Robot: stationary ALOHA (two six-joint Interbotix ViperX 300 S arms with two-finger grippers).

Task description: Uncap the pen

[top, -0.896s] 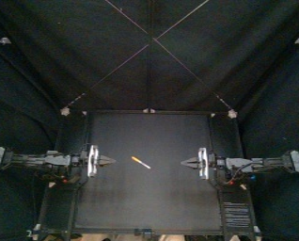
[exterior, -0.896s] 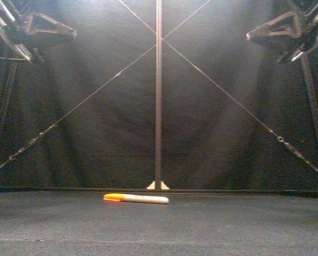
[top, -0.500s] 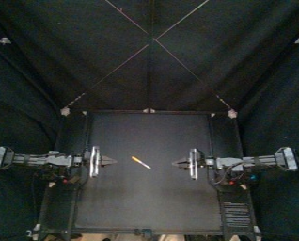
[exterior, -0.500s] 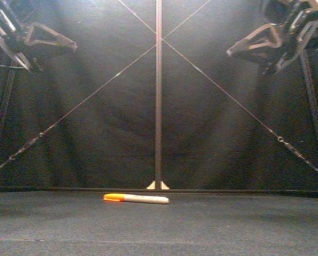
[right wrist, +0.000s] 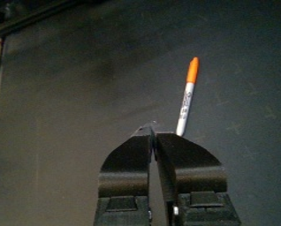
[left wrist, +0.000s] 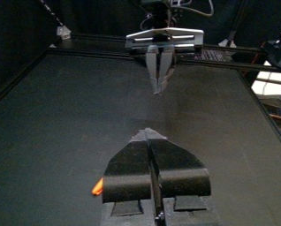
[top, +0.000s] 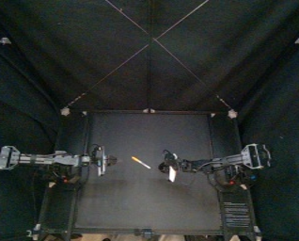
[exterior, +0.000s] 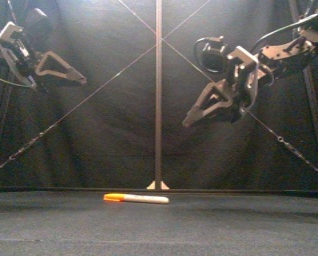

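There is a logo on the pen's white barrel and a text label at the table's front right corner.

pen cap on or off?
On: the orange cap sits on the end of the white marker pen, which lies flat on the table, untouched.

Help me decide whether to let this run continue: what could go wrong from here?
1. The left gripper and right gripper both hang above the table with jaws shut. Descending like that would likely shove the pen rather than grip it.
2. The pen lies flat and loose, so a glancing touch may roll it.
3. The orange cap is short, and the left wrist view shows only a sliver of it, so a grasp there may miss.
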